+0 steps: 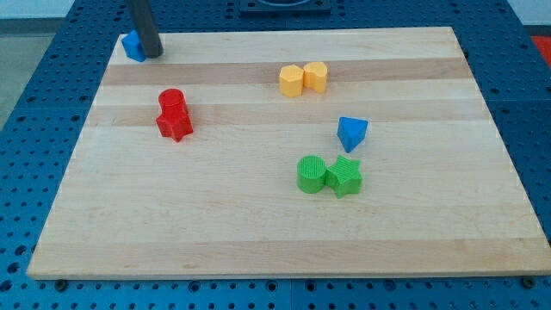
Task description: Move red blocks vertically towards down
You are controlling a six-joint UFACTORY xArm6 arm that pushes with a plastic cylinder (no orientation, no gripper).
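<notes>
Left of centre, red blocks (174,114) touching on the table

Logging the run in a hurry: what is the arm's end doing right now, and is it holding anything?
My tip: a bare rod with no pincer, holding nothing, beside the small blue block at the board's top left corner, away from the red blocks.

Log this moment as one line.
my tip: top-left corner, beside blue block | red cylinder, red star: touching, unpushed
</notes>
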